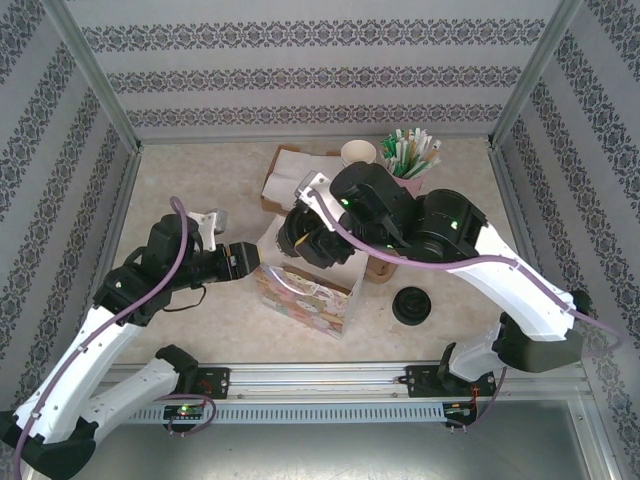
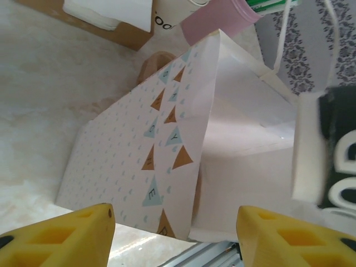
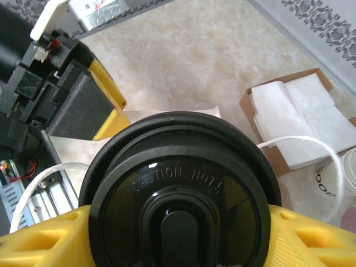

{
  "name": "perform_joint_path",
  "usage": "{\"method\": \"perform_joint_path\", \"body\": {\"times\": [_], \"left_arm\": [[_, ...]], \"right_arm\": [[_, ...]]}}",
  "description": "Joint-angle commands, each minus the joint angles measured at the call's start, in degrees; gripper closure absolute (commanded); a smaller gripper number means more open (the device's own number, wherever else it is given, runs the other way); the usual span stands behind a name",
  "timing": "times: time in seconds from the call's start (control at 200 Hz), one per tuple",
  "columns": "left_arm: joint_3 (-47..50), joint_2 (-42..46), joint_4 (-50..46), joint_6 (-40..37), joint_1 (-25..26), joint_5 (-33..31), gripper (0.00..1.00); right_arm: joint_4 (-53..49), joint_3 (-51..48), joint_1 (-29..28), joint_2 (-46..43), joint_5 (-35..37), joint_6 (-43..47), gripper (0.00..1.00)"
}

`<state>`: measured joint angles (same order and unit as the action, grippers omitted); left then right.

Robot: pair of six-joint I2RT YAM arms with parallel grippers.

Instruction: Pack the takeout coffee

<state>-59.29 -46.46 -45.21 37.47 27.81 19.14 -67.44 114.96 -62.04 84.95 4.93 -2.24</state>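
Gripping takeout coffee (image 3: pixel 178 183) with right hand (image 3: pixel 178 245) clamped at its 3 and 9 o'clock; we judge it light, crushable, spill-prone. Left hand (image 2: pixel 181 239) apart, facing bag (image 2: pixel 161 144).

Left arm (image 1: pixel 75 385): long white shell links, black joint housings. White bracket (image 1: pixel 210 218) on its wrist.

Right arm (image 1: pixel 525 295): same build, white shells, bulkier black motor housings, green indicator (image 1: pixel 345 203) lit on top.

Purple cable (image 1: pixel 180 215) loops along the left arm; a second one runs down the right arm.

Left base (image 1: pixel 190 380) and right base (image 1: pixel 450 378): black, fixed to a silver slotted rail (image 1: pixel 320 378).

Left gripper (image 2: pixel 175 219): yellow plastic fingers (image 2: pixel 67 239) with moulded hollow pockets, one small hole near a tip.

Right gripper (image 3: pixel 178 239): matching yellow, same pockets.

Seen from the right wrist, the left gripper's body is black with a red connector (image 3: pixel 54 41).
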Motion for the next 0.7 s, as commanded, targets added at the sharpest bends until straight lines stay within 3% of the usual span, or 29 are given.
{"method": "perform_joint_path", "body": {"times": [0.0,0.355,0.694], "left_arm": [[-3.7,-1.9,-4.6,-4.1,0.7,-2.2,0.39],[-8.4,-8.7,-3.5,-8.3,0.7,-1.9,0.41],[-8.5,-10.0,-3.0,-8.9,0.7,-2.2,0.54]], "right_arm": [[-2.2,0.5,0.8,1.9,-3.2,2.1,0.39],[-4.1,-0.8,5.0,5.4,-8.8,4.1,0.41],[-5.5,-0.4,6.3,8.9,-11.0,6.4,0.42]]}}
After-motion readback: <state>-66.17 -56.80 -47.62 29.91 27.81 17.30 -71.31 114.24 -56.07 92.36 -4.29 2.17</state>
